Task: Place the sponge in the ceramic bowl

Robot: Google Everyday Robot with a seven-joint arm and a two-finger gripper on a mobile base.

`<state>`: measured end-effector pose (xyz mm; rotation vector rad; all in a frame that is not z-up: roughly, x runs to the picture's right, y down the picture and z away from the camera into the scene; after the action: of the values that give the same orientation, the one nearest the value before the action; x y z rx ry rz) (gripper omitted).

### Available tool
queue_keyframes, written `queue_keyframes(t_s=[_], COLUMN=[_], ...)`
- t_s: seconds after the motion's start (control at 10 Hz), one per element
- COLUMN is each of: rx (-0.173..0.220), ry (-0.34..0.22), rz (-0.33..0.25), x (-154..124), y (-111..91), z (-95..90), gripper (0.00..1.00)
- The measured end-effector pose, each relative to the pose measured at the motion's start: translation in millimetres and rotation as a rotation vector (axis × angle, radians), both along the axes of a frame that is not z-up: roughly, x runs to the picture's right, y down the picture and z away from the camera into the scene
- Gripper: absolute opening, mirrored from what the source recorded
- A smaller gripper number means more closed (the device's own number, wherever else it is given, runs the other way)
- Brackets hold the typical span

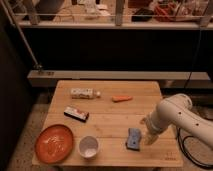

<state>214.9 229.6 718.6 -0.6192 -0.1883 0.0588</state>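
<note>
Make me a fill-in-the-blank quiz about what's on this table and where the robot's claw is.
The gripper is low over the wooden table, right beside the ____-grey sponge.
The cup standing between the sponge and the orange bowl is ____.
The sponge lies ____ the bowl, on bare wood.
Missing words: blue; white; outside.

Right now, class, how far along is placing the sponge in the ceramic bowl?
Done: nothing yet. The sponge lies on the table, not in the orange bowl. In hand: the gripper sits close beside the sponge. Left: grasp it, carry it past the white cup and release it in the bowl.
</note>
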Motion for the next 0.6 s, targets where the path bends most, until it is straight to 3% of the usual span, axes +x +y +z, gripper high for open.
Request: queue_keyframes(t_s=[0.4,0.6], rx=[-0.017,-0.029], ry=[-0.008,-0.018], rz=[-0.017,-0.013], x=[-4.9,-6.6], y=[5.6,17.7], z=[10.9,20.9], gripper=[0.8,0.8])
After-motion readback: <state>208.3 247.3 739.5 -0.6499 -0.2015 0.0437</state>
